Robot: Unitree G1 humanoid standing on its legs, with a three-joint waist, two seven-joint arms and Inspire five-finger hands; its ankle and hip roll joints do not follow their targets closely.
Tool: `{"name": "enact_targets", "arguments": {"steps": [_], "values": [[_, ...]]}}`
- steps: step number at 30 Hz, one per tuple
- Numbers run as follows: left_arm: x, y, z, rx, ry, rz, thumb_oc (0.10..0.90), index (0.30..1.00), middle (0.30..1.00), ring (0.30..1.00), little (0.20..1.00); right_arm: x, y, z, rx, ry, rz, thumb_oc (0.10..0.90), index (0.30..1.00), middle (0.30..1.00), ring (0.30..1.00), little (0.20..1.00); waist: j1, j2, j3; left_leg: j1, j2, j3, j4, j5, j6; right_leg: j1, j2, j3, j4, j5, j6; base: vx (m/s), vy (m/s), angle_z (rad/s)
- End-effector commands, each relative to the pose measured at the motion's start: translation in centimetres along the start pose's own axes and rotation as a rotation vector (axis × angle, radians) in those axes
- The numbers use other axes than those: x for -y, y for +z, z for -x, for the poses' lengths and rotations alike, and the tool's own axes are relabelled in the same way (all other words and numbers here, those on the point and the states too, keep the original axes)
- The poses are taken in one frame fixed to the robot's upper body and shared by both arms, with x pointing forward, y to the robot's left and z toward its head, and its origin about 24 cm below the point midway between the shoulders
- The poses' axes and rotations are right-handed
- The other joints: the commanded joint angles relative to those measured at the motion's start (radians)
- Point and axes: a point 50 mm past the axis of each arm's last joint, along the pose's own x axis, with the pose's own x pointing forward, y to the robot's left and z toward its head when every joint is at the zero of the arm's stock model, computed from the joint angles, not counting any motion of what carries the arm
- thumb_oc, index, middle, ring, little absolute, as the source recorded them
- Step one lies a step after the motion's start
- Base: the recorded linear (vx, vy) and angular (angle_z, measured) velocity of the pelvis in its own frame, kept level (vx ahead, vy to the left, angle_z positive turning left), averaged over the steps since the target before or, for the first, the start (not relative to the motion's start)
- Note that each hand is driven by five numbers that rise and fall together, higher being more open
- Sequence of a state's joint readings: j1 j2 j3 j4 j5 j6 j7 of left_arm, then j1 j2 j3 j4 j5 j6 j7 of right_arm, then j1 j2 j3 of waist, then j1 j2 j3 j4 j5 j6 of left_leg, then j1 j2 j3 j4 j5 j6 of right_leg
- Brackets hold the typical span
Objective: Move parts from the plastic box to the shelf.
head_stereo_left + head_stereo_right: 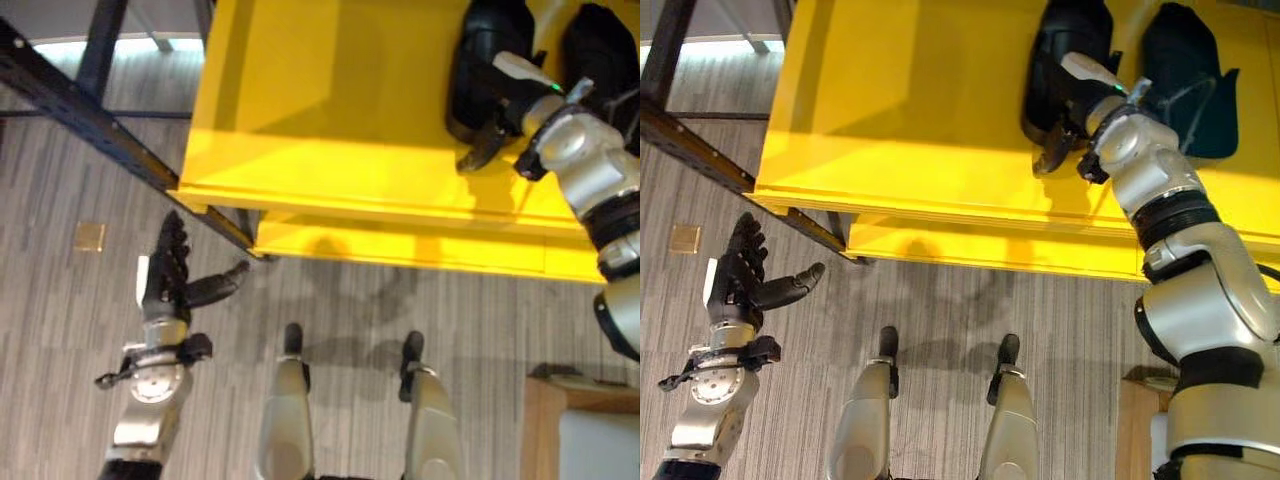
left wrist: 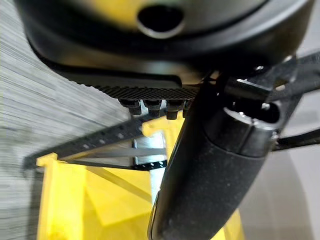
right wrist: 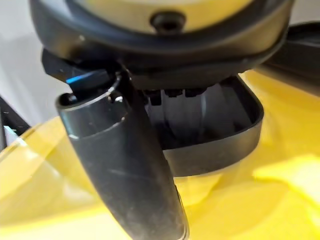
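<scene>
1. Left eye view: my right hand is over the yellow shelf, on the nearer of two dark parts. The second dark part lies just beyond my hand, to its outer side. The thumb hangs off the part's near edge. I cannot tell from here whether the fingers are closed on it.
2. Right eye view: same scene. My left hand hangs low over the floor, fingers straight and thumb out, holding nothing. It is well apart from the shelf. The dark shelf rail runs just ahead of its fingertips.
3. Left wrist view: thumb relaxed, nothing in the palm. Past it I see the rail and the shelf's corner.
4. Right wrist view: my fingers reach down inside the part's curved rim, with the thumb outside and in front. Contact is hidden, so the grip is unconfirmed.
5. Handling, my judgement: the part looks like rigid moulded plastic, light, smooth and maybe slippery. Best hold is a pinch across the rim wall, fingers inside and thumb outside.
6. Clearance: the shelf's low front edge sits between my hand and my body, so I lift before pulling back. There is open room across the shelf's bare surface towards my left.
</scene>
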State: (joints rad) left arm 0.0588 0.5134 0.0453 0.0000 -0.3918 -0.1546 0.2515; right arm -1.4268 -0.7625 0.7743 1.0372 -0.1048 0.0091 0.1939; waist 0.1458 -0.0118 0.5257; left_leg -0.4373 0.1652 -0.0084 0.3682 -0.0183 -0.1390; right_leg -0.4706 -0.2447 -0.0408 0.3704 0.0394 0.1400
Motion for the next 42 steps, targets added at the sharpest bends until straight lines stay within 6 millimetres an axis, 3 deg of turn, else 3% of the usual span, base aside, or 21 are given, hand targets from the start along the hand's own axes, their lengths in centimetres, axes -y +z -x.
{"name": "enact_targets", "arguments": {"steps": [1,11,14,24,42], "values": [[-0.6,4.8,-0.9,0.234,-0.013,0.052,0.9,1.0,1.0,1.0,1.0,-8.7,-1.6,-0.2,-0.066,0.303,0.071,0.9,1.0,1.0,1.0,1.0,0.025,0.004,-0.006,-0.035,-0.008,-0.025,0.027,0.016,0.043,-0.025,-0.029,0.02,0.001,0.075,0.022,0.0,0.022,0.1],[-1.2,3.9,-0.8,0.188,0.002,0.073,0.9,1.0,1.0,1.0,1.0,-10.8,0.2,-0.3,-0.016,0.394,0.08,0.9,1.0,1.0,1.0,1.0,0.035,0.011,-0.006,-0.04,-0.013,-0.023,0.034,0.014,0.047,-0.03,-0.029,0.025,0.004,0.074,0.021,0.0,0.003,0.0],[-1.4,3.7,-0.8,0.174,0.009,0.086,0.9,1.0,1.0,1.0,1.0,-11.5,2.5,-0.5,0.067,0.412,0.083,0.9,1.0,1.0,1.0,1.0,0.036,0.008,-0.007,-0.038,-0.013,-0.023,0.035,0.012,0.049,-0.03,-0.029,0.027,0.005,0.073,0.021,0.01,0.016,-0.03],[-1.9,3.4,-0.8,0.154,0.021,0.093,0.9,1.0,1.0,1.0,1.0,-11.5,7.0,-0.5,0.212,0.403,0.034,0.9,1.0,1.0,1.0,1.0,0.034,-0.001,-0.01,-0.035,-0.016,-0.02,0.036,0.007,0.049,-0.024,-0.031,0.03,0.001,0.071,0.021,0.0,0.003,0.0],[-2.7,3.0,-0.6,0.134,0.054,0.083,0.9,1.0,1.0,1.0,1.0,-12.1,10.0,-0.3,0.303,0.432,0.1,0.9,1.0,1.0,1.0,1.0,0.034,-0.011,-0.011,-0.031,-0.018,-0.023,0.044,-0.001,0.052,-0.018,-0.034,0.032,0.005,0.068,0.021,0.0,0.0,0.0]]}}
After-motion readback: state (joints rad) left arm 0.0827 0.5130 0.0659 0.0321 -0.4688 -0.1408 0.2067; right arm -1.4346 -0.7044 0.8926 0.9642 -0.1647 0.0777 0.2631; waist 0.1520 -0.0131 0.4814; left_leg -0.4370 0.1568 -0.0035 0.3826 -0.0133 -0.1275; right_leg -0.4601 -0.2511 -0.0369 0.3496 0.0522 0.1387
